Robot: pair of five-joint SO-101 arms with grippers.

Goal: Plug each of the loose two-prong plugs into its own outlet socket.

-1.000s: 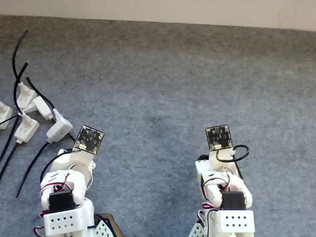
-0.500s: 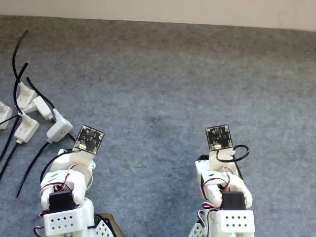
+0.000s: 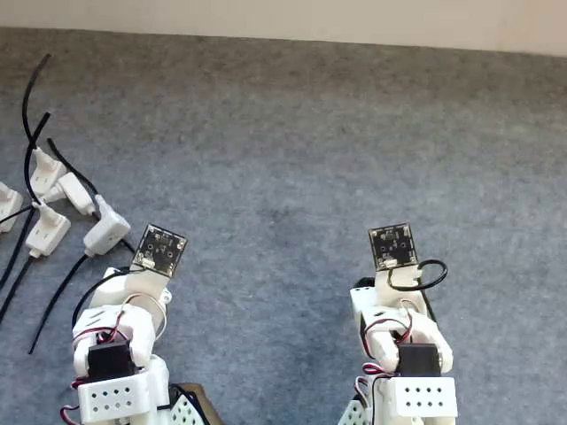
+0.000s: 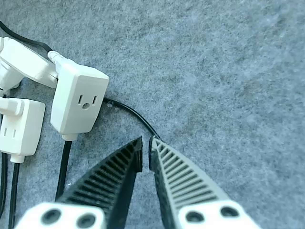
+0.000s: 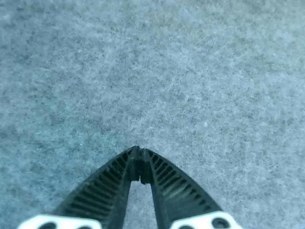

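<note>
Several white outlet sockets and plugs on black cords lie in a cluster at the table's left edge [image 3: 46, 232]. The nearest socket block [image 4: 78, 105] faces up with its slots showing, and a second one [image 4: 21, 129] lies beside it. A third white piece [image 4: 24, 62] touches the nearest block's far corner. My left gripper [image 4: 146, 141] is shut and holds nothing; its tips hover by the black cord [image 4: 136, 114], a short way from the nearest block [image 3: 106, 230]. My right gripper [image 5: 140, 151] is shut, holds nothing, and sits over bare carpet.
Grey carpet [image 3: 319, 150] covers the table. The left arm [image 3: 124, 328] and the right arm [image 3: 399, 336] stand at the near edge, folded back. Black cords [image 3: 35, 106] trail off to the left and far left. A pale wall edge runs along the far side.
</note>
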